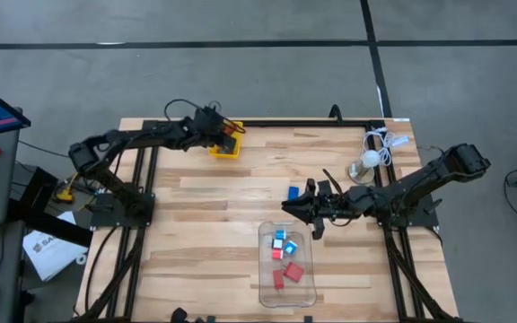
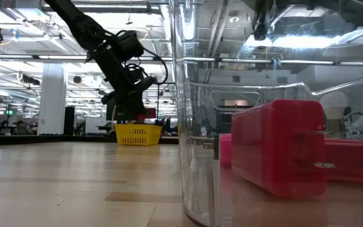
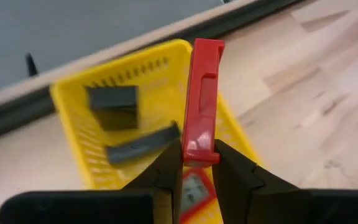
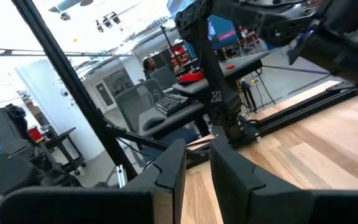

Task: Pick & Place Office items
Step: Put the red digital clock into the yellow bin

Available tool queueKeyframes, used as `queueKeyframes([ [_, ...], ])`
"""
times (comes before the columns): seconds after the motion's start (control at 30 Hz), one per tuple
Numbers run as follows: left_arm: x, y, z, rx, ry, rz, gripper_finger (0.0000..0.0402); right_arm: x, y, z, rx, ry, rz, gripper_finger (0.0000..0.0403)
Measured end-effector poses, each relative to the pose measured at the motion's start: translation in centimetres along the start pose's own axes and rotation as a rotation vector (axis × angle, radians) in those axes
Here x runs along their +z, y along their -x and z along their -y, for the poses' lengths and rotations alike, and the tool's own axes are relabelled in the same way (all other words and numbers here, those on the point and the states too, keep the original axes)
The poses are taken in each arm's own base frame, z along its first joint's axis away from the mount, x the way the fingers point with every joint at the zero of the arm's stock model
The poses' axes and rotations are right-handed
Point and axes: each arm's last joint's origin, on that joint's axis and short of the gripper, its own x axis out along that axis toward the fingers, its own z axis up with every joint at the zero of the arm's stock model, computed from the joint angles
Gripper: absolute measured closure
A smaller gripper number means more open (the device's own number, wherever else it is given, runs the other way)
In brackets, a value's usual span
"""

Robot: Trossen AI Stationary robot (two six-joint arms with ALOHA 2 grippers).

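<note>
Red block point(image 3: 202, 99) upright, pinched between left gripper point(image 3: 197, 167) fingers, above yellow tray point(image 1: 224, 149) at table's far edge. Tray holds two black rectangles point(image 3: 113, 106). Right gripper point(image 1: 298, 208) nearly closed, empty, just beyond clear bin point(image 1: 287, 292) with red and blue pieces; bare wood point(image 1: 196, 242) between arms.

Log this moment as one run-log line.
left gripper: shut on red block, above yellow tray | right gripper: shut, empty, beside clear bin
</note>
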Motion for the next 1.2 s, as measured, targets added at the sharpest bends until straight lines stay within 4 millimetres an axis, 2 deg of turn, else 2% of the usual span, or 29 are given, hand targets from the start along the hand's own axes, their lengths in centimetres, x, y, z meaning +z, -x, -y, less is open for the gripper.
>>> queueKeyframes([
  [0.2,-0.5,0.2,1.0,0.01,0.096,0.002,0.0344,-0.1,0.1,-0.3,0.004,0.003,-0.002,0.0335],
  [0.53,-1.0,-0.1,1.5,0.03,0.248,-0.004,0.0344,-0.3,0.3,-0.8,0.01,-0.002,0.002,0.0336],
  [0.97,-1.8,-4.2,1.2,-0.006,0.337,-0.024,0.0343,-0.3,0.4,-0.9,0.014,0.0,0.001,0.0336],
  [1.2,-1.5,-4.2,1.3,-0.027,0.299,0.004,0.0286,-0.4,0.4,-0.9,0.011,0.002,-0.003,0.0336],
])
